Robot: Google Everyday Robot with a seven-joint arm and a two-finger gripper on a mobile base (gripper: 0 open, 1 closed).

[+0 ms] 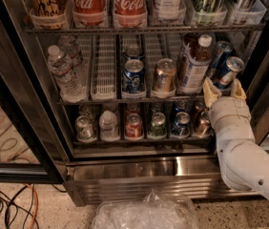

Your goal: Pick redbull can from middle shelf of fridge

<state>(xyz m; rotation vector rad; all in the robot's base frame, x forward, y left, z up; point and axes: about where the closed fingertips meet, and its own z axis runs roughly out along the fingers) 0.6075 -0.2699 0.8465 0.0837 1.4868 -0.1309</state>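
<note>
The fridge [139, 175] stands open in front of me, with a ribbed steel base. The middle shelf [106, 100] is a wire rack with white slotted lane trays. At its right end a slim blue-and-silver redbull can [227, 72] leans to the right between my fingers. My gripper [224, 90], on a white arm coming from the lower right, is part open around the can's lower part. A second slim can [219, 54] stands behind it.
The middle shelf also holds water bottles [65, 70], a wider blue soda can [133, 76], a gold can [163, 75] and a white-capped bottle [194, 66]. Small cans fill the rack below [134, 126]. A crumpled plastic bag [144, 213] and cables [5, 209] lie on the floor.
</note>
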